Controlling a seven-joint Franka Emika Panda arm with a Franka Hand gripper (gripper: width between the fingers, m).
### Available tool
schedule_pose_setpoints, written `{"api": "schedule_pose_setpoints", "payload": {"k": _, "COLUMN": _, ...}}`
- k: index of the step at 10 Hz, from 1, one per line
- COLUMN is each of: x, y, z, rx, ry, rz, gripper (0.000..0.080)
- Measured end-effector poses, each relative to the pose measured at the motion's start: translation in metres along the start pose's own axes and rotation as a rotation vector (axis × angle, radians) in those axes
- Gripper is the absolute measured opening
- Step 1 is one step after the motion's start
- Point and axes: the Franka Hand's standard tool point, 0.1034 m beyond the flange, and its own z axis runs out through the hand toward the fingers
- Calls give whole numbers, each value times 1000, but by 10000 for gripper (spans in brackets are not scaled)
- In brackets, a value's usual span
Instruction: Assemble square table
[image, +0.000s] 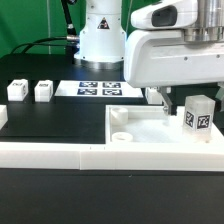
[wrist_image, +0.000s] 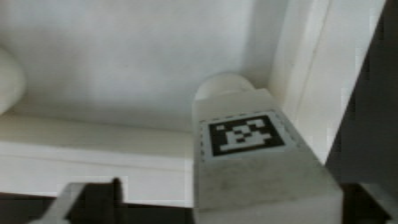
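Well, the square tabletop slab (image: 150, 128) lies flat and white on the exterior view's right, against the low white rail (image: 60, 155), with round holes (image: 120, 113) at its left corners. A white leg block (image: 198, 116) with a black-and-white tag stands upright on its right part. The gripper (image: 180, 105) straddles this block, its jaws apart, with a gap beside one finger (wrist_image: 98, 198). Two more leg blocks (image: 43, 90) sit far left.

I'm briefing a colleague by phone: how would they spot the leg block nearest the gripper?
Find the large white square slab on the exterior view's right. One tagged leg block stands on it near its right edge, under the gripper. The other leg blocks sit off the slab, on the black table.
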Motion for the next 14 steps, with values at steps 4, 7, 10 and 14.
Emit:
{"api": "schedule_pose_setpoints", "payload": {"k": 4, "x": 0, "y": 0, "z": 0, "rx": 3, "ry": 0, "rz": 288, "gripper": 290}}
{"api": "schedule_pose_setpoints", "payload": {"k": 7, "x": 0, "y": -2, "z": 0, "rx": 3, "ry": -3, "rz": 518, "gripper": 290}}
{"api": "schedule_pose_setpoints", "payload": {"k": 10, "x": 0, "y": -8, "z": 1, "rx": -17, "ry": -34, "rz": 942, "gripper": 290}}
{"api": "schedule_pose_setpoints", "payload": {"k": 14, "x": -2, "y": -8, "z": 1, "rx": 2, "ry": -41, "rz": 1413, "gripper": 291}}
